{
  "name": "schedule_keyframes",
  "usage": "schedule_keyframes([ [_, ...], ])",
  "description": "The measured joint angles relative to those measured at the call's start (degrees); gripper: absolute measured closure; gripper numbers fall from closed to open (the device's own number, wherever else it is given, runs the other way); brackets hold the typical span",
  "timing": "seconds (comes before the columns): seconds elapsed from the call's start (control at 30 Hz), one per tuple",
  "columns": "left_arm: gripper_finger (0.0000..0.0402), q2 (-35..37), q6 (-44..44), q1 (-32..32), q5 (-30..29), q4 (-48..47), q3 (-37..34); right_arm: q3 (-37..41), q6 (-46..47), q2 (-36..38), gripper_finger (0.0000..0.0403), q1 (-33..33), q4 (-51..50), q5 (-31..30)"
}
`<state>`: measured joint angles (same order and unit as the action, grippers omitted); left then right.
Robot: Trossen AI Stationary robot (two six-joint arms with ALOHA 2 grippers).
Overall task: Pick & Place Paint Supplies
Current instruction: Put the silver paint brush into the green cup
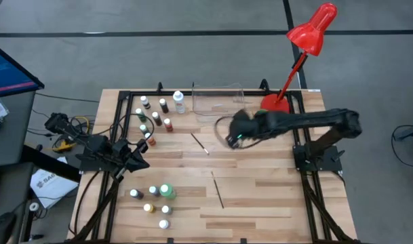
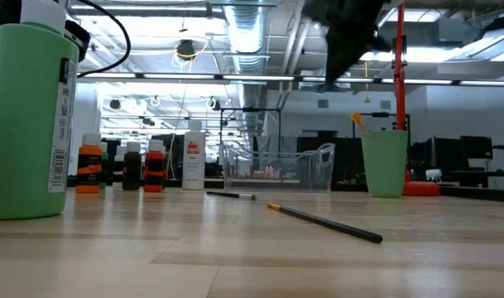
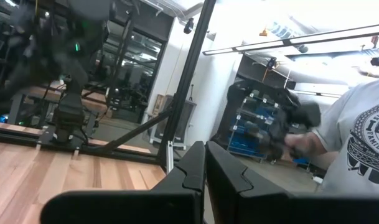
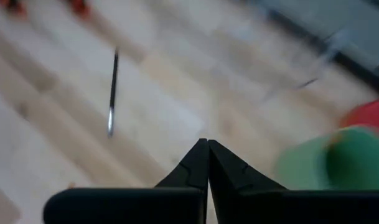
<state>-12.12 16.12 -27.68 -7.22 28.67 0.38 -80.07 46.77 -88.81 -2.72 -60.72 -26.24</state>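
A: Pale wood planks make up the table (image 1: 260, 196). Nearest us, at about seven o'clock, we see a cluster of tiny white-capped bottles (image 1: 150, 200) beside the taller green bottle (image 1: 166, 192), all standing upright.

B: And the brushes?

A: We find one thin dark brush (image 1: 218, 189) lying flat just past the middle toward five o'clock, and a second brush (image 1: 200, 144) lying farther in, near the centre.

B: Where are the arms?

A: At nine o'clock the left gripper (image 1: 140, 160) waits high over the table's edge, its fingers (image 3: 223, 171) pressed together on nothing. Toward one o'clock we see the right gripper (image 1: 232, 139) above the boards near the green cup (image 2: 385, 163), fingers (image 4: 229, 168) clamped together, carrying nothing.

B: Farthest away?

A: At eleven o'clock we see more tiny bottles (image 1: 156, 116) and the taller white bottle (image 1: 178, 102), then the clear plastic tray (image 1: 216, 100) at twelve, and the red lamp (image 1: 313, 30) beyond.
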Motion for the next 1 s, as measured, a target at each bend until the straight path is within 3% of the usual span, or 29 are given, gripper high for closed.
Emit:
schedule_keyframes([
  [0.23,0.0400,0.0,0.0,0.0,0.0,0.2,0.0,-0.3,0.2,-15.6,0.0311,-2.2,5.3,12.8],
  [0.4,0.0400,0.0,0.0,0.0,0.0,0.2,0.0,-4.1,-1.2,-24.8,0.0225,-2.9,13.5,16.0],
  [0.53,0.0400,0.0,0.0,0.0,0.0,0.3,0.0,-10.9,-3.3,-31.2,0.0183,-3.0,14.9,16.9],
  [1.0,0.0400,0.0,0.0,0.0,0.0,0.9,0.0,-33.4,-11.2,-47.4,0.0193,-3.3,12.9,20.0],
])
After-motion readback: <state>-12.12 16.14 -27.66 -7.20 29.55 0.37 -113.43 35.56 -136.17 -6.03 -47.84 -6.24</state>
